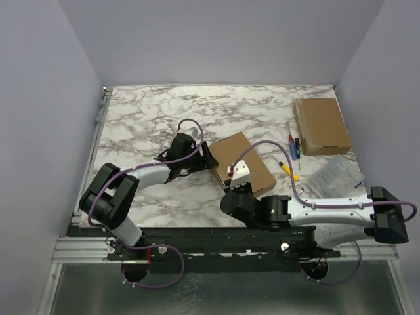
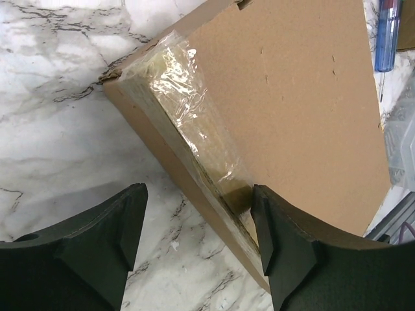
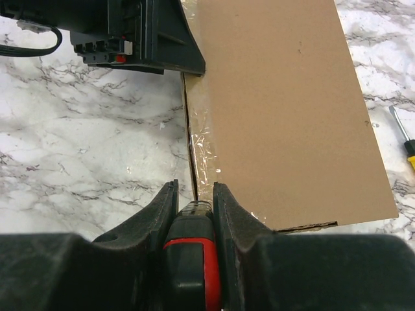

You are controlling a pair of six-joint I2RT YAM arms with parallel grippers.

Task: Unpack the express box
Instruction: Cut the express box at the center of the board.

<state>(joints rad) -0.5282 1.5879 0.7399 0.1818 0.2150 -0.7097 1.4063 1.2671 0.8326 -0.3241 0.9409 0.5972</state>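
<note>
The brown express box (image 1: pixel 241 164) lies flat mid-table, its left edge sealed with clear tape (image 2: pixel 188 110). My left gripper (image 1: pixel 210 159) is open at that edge: in the left wrist view (image 2: pixel 198 240) one finger is over the box top and the other over the marble, and the taped edge runs between them. My right gripper (image 1: pixel 237 188) is shut on a black-and-red cutter (image 3: pixel 191 259) at the box's near left corner. The cutter's thin blade (image 3: pixel 192 165) lies along the taped seam. The box (image 3: pixel 279 110) takes up the upper middle and right of the right wrist view.
A second flat cardboard box (image 1: pixel 321 125) lies at the back right. Screwdrivers (image 1: pixel 293 147), one with a yellow handle (image 1: pixel 287 169), and a clear plastic bag (image 1: pixel 335 176) lie right of the express box. The left gripper's body (image 3: pixel 142 39) sits just ahead of the cutter.
</note>
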